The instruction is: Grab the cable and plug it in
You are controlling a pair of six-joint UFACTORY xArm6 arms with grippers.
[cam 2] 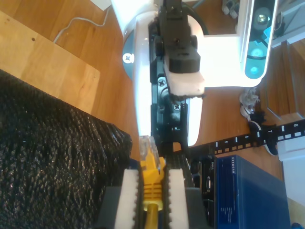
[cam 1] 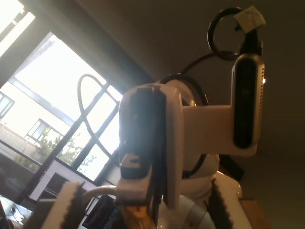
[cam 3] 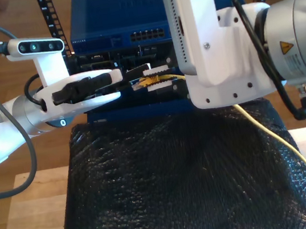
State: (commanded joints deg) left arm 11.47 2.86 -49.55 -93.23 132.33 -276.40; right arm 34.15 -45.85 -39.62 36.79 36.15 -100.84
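- Our second arm reaches in from the exterior view's right, its big white wrist over the black mat, and its gripper points toward the exterior view's left.
- My second gripper is clenched on the cable: its white pads squeeze the yellow boot just behind the clear plug, which sticks out past the fingertips.
- From there the cable runs back under the wrist and trails across the mat toward the exterior view's lower right.
- Our first arm comes in level from the exterior view's left, and my first gripper sits just beside the plug.
- We see a gap between its fingers, with nothing held in it.
- The plug hangs in front of the blue switch, apart from its ports.
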